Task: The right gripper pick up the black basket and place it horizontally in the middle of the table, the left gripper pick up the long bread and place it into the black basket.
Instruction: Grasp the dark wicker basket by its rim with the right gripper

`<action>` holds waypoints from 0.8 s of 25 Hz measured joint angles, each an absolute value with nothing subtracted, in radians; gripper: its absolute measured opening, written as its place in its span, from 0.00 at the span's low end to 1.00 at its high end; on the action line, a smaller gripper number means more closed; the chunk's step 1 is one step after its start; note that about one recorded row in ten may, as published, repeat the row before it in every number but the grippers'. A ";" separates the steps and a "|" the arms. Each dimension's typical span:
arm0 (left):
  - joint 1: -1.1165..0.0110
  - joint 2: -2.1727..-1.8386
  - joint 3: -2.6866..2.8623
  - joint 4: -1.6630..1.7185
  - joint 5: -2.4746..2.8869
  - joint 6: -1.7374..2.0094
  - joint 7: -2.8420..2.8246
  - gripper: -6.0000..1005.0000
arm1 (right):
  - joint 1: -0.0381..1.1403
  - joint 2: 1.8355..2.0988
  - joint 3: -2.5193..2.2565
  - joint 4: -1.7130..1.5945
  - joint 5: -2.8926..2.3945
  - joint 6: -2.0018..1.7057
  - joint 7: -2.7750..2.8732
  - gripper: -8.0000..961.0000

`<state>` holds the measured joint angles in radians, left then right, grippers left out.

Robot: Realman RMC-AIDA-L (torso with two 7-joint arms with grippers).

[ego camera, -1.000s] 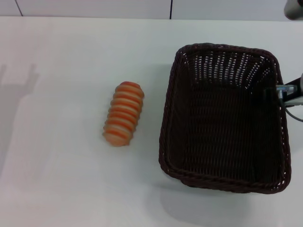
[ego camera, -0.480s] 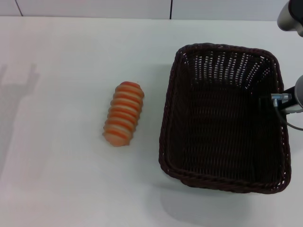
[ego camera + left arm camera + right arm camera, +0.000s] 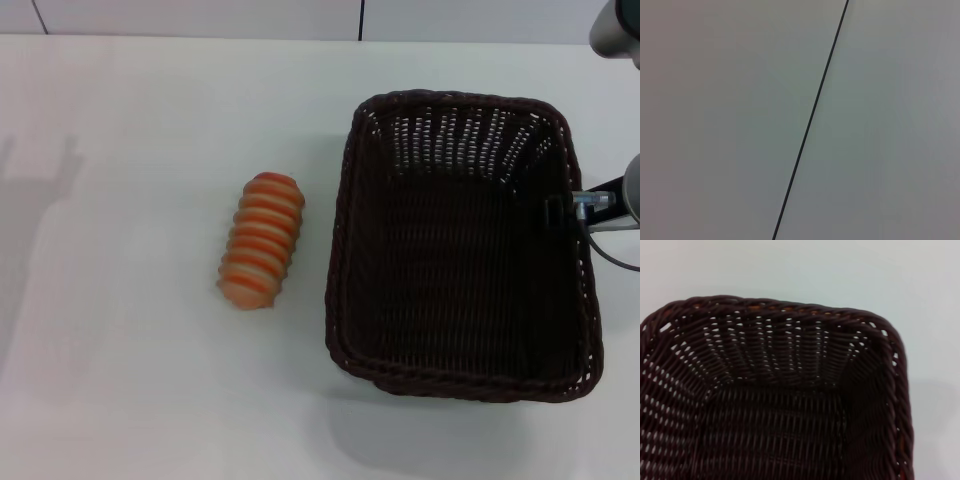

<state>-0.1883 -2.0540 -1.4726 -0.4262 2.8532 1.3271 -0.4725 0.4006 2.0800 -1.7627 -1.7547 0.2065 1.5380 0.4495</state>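
Note:
The black basket (image 3: 455,270) is right of the middle of the white table (image 3: 130,150), its long side running front to back, and a shadow shows under its front edge. My right gripper (image 3: 566,210) is at the basket's right rim, still closing on the rim with one finger inside the wall. The right wrist view shows the empty inside of the basket (image 3: 775,410) and its braided rim. The long bread (image 3: 262,240), orange and cream striped, lies on the table to the left of the basket, a short gap away. My left gripper is out of view.
The left wrist view shows only a plain pale surface crossed by a thin dark seam (image 3: 810,120). A wall panel line runs along the table's far edge (image 3: 360,20). Open white tabletop lies to the left of the bread.
The basket has shifted to the left, toward the bread, with my right gripper still closing on its right rim. The bread has not moved.

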 joint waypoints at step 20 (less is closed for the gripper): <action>-0.173 -2.053 -1.473 -0.431 2.853 1.345 -0.472 0.86 | 0.378 2.079 -1.816 -1.729 0.216 1.364 0.423 0.22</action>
<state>-0.1732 -2.0530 -1.4726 -0.4315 2.8532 1.3446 -0.4725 0.3781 2.0786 -1.8163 -1.7286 0.2160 1.3637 0.4228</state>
